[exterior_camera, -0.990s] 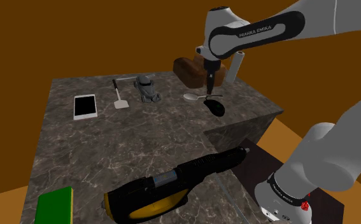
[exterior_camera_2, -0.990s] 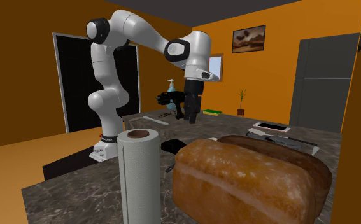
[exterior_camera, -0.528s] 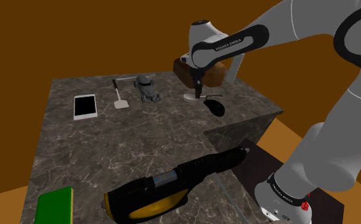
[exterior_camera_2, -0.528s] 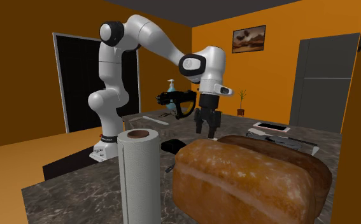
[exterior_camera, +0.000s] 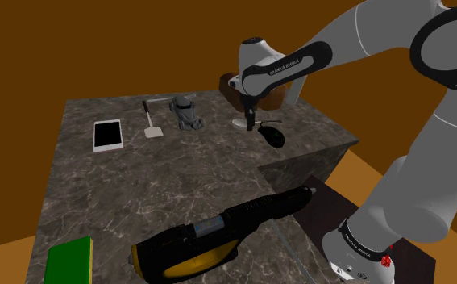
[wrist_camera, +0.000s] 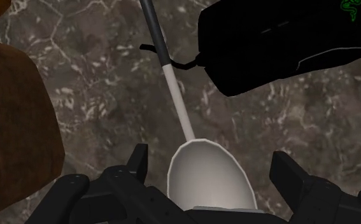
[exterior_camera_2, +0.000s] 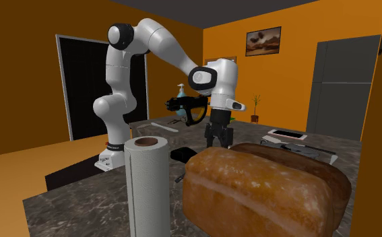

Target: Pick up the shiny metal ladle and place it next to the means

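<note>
While our hand (wrist_camera: 209, 159) hovers, fingers apart, over its bowl, we see the pale ladle (wrist_camera: 211, 183) lying on the bench (exterior_camera: 138, 177) between a brown loaf (wrist_camera: 13, 127) and a black mouse (wrist_camera: 281, 44), the arm (exterior_camera: 287, 63) lettered FRANKA EMIKA.

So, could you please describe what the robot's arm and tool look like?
The arm is glossy white with dark joints; a black band near the wrist carries white FRANKA EMIKA lettering. The tool is all black, with two angular fingers.

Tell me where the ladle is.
The ladle lies on the table, near the middle in the shoulder view, between the bread loaf and the black mouse, its bowl under the open gripper.
</note>
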Robot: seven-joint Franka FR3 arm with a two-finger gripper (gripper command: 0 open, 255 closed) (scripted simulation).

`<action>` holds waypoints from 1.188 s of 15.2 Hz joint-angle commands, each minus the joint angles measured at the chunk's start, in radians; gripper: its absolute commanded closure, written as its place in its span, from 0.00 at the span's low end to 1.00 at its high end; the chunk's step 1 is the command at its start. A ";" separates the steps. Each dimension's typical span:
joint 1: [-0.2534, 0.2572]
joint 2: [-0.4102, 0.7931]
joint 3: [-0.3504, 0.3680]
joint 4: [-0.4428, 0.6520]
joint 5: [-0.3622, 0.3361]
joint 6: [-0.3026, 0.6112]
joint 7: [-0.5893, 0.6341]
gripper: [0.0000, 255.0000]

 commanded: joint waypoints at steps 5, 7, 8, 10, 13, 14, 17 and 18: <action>0.000 0.001 0.000 0.000 0.000 0.002 0.000 0.00; 0.000 0.001 0.000 0.000 0.000 0.002 0.000 1.00; 0.000 0.001 0.000 0.000 0.000 0.002 0.000 1.00; 0.000 0.001 0.000 -0.001 0.000 0.002 0.000 1.00; 0.000 0.002 0.000 -0.001 0.000 0.003 0.000 1.00; -0.001 0.001 0.000 -0.002 0.000 0.004 0.000 1.00; 0.001 -0.013 0.000 0.010 0.001 -0.022 -0.004 1.00; 0.001 -0.020 0.000 0.015 0.001 -0.035 -0.006 1.00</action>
